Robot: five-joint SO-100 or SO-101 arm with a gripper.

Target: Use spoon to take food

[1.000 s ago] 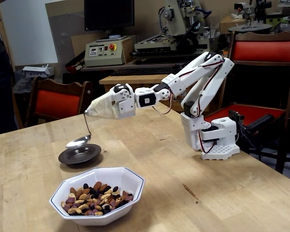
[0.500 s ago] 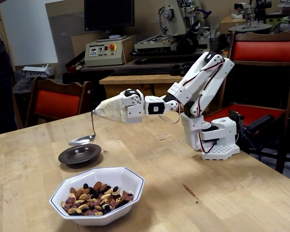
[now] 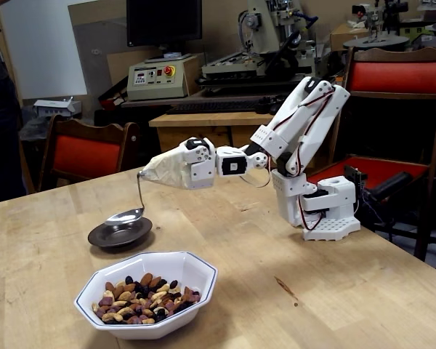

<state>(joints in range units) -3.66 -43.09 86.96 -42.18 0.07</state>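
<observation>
Since the earlier frames the arm (image 3: 291, 131) has pulled back toward its base, carrying the spoon (image 3: 133, 205) rightward and a little lower, so its bowl now hangs over the back middle of the dark saucer (image 3: 120, 233), only slightly right of before. The gripper (image 3: 144, 175) is wrapped in pale tape, and its fingers are closed on the top of the spoon's handle. The spoon's long axis runs nearly upright, handle up, the thin curved stem dropping to a shiny oval bowl that points left in the fixed view. The food (image 3: 144, 298), a rough mix of brown, tan and black nuts and dried fruit, lies untouched in the glossy white eight-sided bowl (image 3: 196, 268) on the pale wooden table (image 3: 334, 291), near the saucer.
</observation>
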